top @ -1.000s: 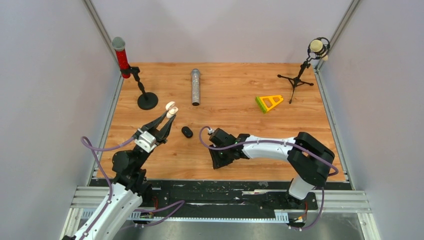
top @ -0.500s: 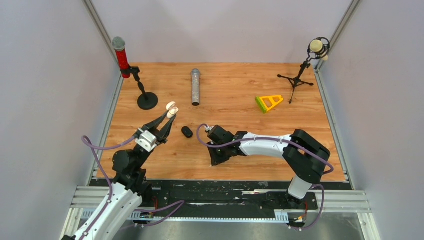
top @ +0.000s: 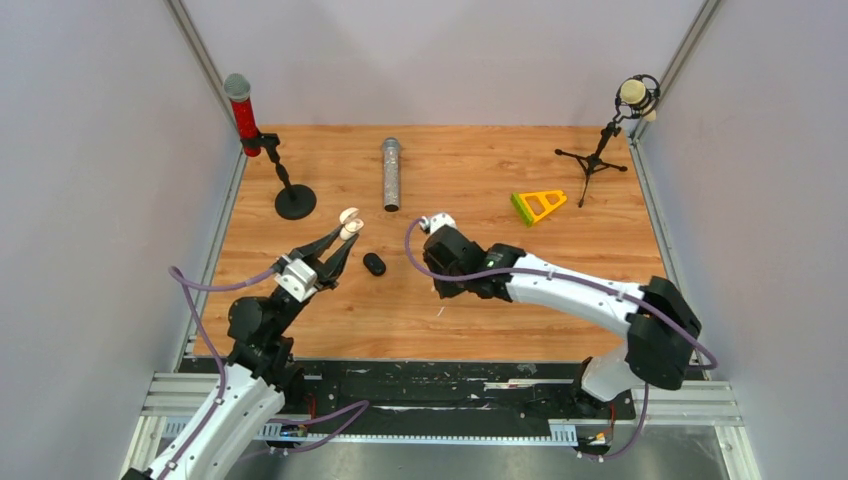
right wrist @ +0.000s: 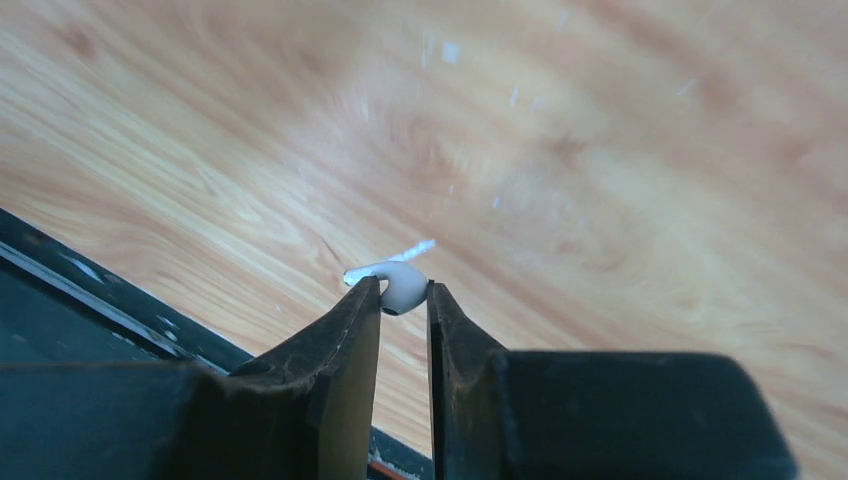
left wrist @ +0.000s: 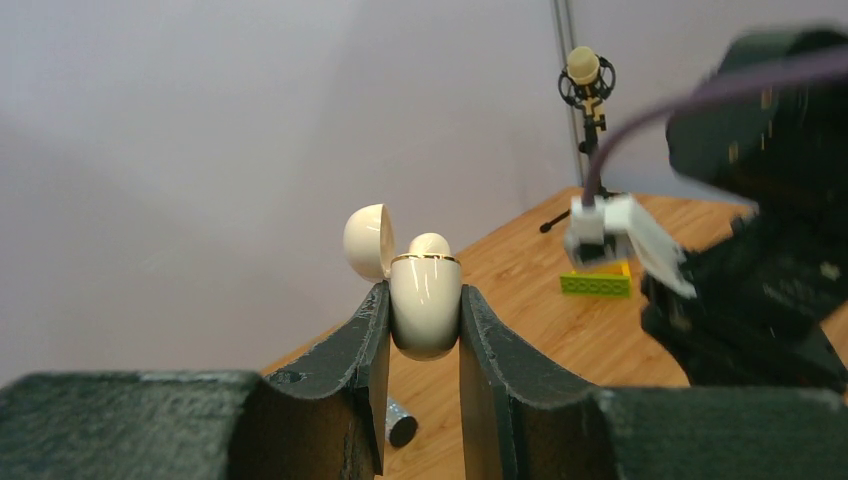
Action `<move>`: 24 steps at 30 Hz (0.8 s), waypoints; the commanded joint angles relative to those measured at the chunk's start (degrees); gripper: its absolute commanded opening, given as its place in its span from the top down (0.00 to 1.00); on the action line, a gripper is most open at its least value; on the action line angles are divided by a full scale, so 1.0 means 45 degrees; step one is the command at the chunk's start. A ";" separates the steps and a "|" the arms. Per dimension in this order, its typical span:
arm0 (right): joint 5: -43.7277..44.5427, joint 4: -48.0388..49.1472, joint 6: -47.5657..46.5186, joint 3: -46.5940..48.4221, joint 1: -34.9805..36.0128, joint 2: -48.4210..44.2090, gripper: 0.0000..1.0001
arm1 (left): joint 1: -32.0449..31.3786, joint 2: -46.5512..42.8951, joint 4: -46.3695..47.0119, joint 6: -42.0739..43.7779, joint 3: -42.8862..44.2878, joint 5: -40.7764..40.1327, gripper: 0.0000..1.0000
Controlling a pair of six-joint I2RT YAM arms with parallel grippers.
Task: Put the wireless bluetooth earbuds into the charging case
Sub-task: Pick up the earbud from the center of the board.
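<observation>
While the left gripper (left wrist: 423,294) clamps an open cream oval case (left wrist: 425,315), the right gripper's (right wrist: 403,296) pinched white earbud (right wrist: 405,281) needs centring above it.

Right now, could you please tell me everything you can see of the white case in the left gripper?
The case is a glossy cream shell, egg-shaped, with a thin gold rim. Its hinged lid stands open, tipped to one side, and a rounded white earbud pokes up inside. It sits upright above the table, pinched at both sides by the left gripper.
</observation>
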 commanded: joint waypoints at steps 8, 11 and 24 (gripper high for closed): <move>0.1550 -0.3705 -0.0855 0.6792 -0.0020 -0.0962 0.94 | -0.0011 0.0959 0.2974 0.3284 -0.0464 0.3296 1.00; 0.1101 -0.4128 -0.0298 0.7600 0.0178 -0.0639 0.95 | -0.0011 0.1325 0.3424 0.3285 -0.0430 0.3846 1.00; 0.0258 -0.3939 -0.0355 0.9472 0.1021 -0.0022 0.98 | -0.0011 0.1945 0.4310 0.1800 -0.0431 0.4328 1.00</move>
